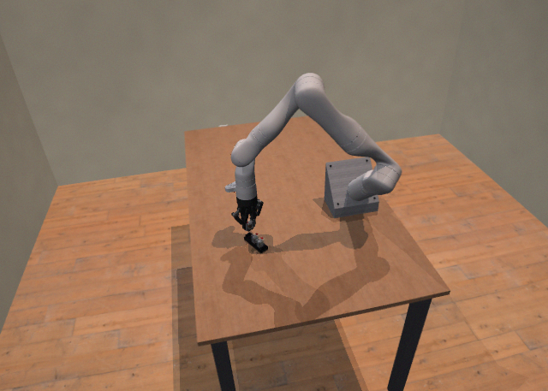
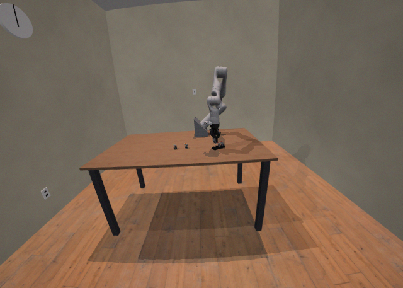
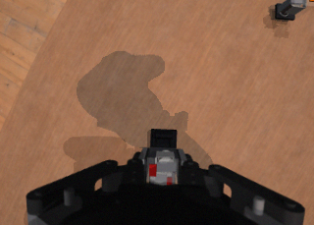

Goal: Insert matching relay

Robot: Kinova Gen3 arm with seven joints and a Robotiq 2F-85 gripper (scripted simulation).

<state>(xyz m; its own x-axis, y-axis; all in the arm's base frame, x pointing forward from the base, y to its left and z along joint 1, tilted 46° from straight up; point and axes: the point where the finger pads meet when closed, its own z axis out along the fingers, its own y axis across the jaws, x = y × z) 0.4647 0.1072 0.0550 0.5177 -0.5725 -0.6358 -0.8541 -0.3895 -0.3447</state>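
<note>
We are gripping the relay (image 3: 164, 170) with our gripper (image 3: 165, 172), the fingers closed partway on its clear body, its red button showing at the bottom centre of the wrist frame. We are hovering just above the black rack (image 1: 256, 241), whose empty pocket (image 3: 163, 138) is showing directly above the relay in that frame. Another loose relay (image 3: 289, 8) with an orange button is lying in the upper right corner, well apart. Nothing is standing between relay and pocket.
</note>
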